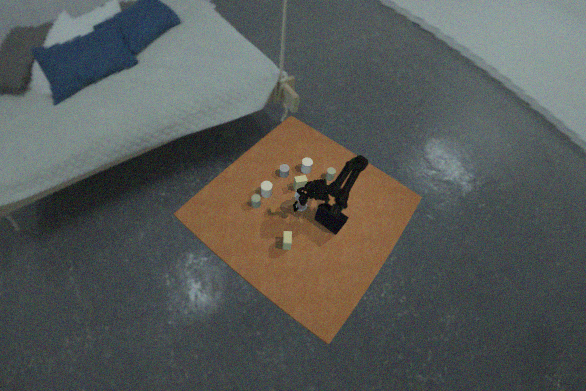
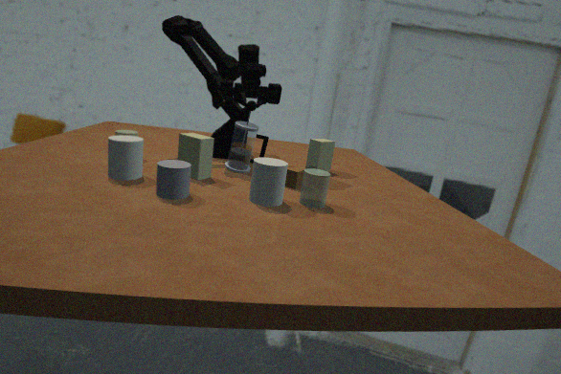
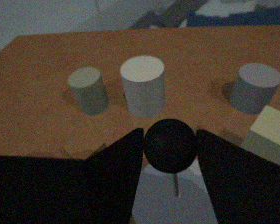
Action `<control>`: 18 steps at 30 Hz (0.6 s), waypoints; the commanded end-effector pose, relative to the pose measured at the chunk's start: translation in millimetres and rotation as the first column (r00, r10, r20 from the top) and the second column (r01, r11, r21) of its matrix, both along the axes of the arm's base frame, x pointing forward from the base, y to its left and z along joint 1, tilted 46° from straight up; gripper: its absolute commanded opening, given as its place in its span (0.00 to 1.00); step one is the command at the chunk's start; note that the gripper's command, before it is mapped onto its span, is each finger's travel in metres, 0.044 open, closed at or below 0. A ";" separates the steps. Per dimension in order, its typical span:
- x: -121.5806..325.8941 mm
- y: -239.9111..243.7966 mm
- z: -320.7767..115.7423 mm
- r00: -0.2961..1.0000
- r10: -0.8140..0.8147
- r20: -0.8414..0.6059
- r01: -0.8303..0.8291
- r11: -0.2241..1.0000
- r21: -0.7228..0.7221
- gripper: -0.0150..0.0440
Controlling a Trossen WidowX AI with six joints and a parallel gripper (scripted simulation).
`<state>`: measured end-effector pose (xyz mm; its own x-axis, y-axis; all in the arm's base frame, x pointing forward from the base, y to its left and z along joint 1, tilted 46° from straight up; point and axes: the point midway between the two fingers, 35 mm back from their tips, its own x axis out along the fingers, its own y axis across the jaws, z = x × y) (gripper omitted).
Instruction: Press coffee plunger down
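Arm (image 1: 345, 183) bends over coffee press (image 1: 300, 201) mid orange bench (image 1: 320, 291) in top view. Exterior: press (image 2: 240, 146) tilted to the right among cylinders and blocks. Wrist: fingers clamp black plunger knob (image 3: 170, 145), lid just below.

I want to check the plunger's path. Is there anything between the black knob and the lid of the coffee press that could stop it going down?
Nothing visible does. The gripper is shut on the black knob; below it only a short piece of rod shows above the lid.

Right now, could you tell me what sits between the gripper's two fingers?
The plunger's black knob, clamped between the gripper fingers, above the press lid; the wrist view shows it.
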<state>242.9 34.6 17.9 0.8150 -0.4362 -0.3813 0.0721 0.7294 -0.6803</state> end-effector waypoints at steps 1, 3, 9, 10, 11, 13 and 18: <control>-8.9 -17.4 -16.3 0.999 -0.008 -0.054 0.006 0.999 -0.033 0.46; -7.7 -19.9 -18.1 0.999 -0.005 -0.051 0.003 0.999 -0.035 0.46; -1.5 -22.4 -20.4 0.999 -0.002 -0.046 0.001 0.999 -0.037 0.46; -0.6 -22.3 -20.5 0.999 -0.002 -0.046 0.001 0.999 -0.037 0.46; 0.2 -22.1 -20.6 0.999 -0.003 -0.046 0.001 0.999 -0.038 0.46; 1.6 -21.8 -20.8 0.999 -0.003 -0.045 0.001 0.999 -0.038 0.46; 3.8 -21.0 -21.4 0.999 -0.003 -0.045 0.002 0.999 -0.038 0.46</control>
<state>249.1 20.4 2.2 0.8147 -0.4304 -0.3886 0.0539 0.7234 -0.6883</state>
